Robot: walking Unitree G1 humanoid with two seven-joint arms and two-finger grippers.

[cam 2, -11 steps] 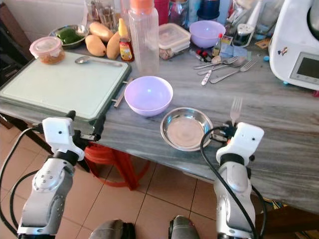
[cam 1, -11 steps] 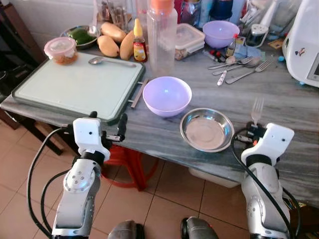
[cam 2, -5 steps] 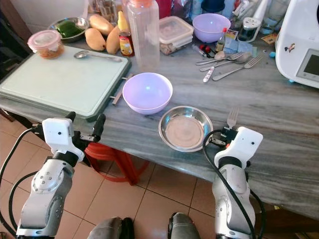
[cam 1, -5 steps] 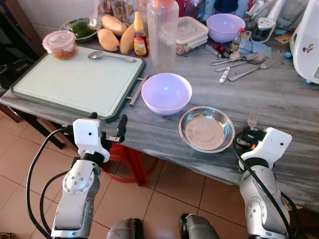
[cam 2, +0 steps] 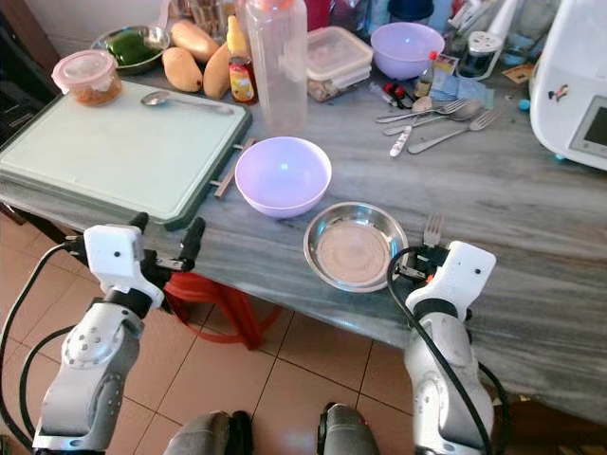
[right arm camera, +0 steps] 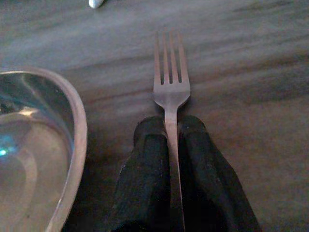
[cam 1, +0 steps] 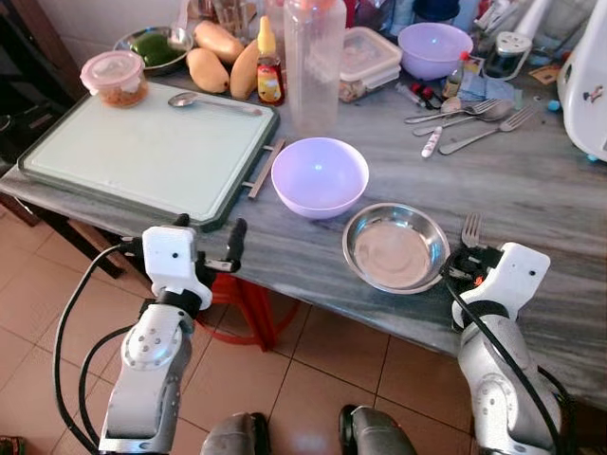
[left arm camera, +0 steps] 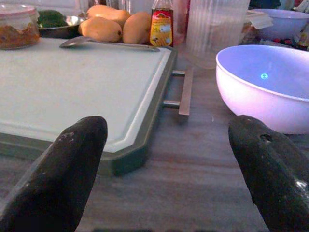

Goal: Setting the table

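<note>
Fork (right arm camera: 170, 87) clamped in your right gripper (right arm camera: 172, 126) lies low by the table's (cam 1: 531, 190) near edge, beside the steel plate (cam 1: 395, 246) and purple bowl (cam 1: 320, 176); release remains, with your left gripper (left arm camera: 169, 145) spread and empty.

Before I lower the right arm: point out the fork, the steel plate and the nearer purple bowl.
fork (right arm camera: 171, 82), right wrist view, base of the tines.
steel plate (cam 1: 395, 248), left eye view, flat centre.
purple bowl (cam 1: 320, 176), left eye view, inner hollow.

Fork (cam 1: 470, 228) just right of the steel dish (cam 1: 395, 246), bowl (cam 1: 320, 176) behind-left, cutting board (cam 1: 142, 154) farther left.
</note>
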